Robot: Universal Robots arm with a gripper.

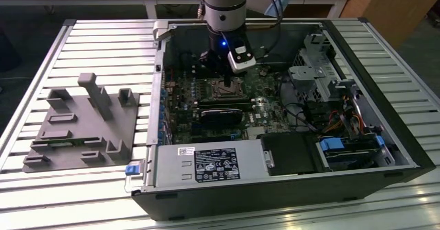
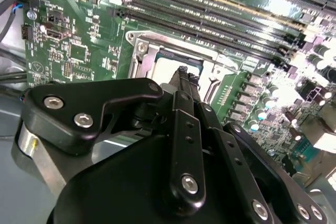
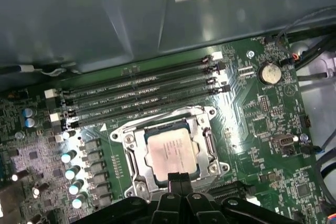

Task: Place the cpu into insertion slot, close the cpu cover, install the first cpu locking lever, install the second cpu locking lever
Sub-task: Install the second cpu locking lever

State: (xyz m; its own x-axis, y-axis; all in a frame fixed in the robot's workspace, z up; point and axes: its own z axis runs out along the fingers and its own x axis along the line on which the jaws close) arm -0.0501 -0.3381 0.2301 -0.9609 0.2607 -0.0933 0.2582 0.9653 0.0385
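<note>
Silver-grey cpu [image 3: 172, 153] is already sitting in the insertion slot [image 3: 128, 153]; the fingers [image 3: 179, 182] are hovering just above, seemingly closed and holding nothing.

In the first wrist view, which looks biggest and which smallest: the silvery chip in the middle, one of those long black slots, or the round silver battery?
1. Long black memory slot, longest by far, though thin.
2. The cpu, a broad square.
3. Round coin battery, clearly smallest.
</note>
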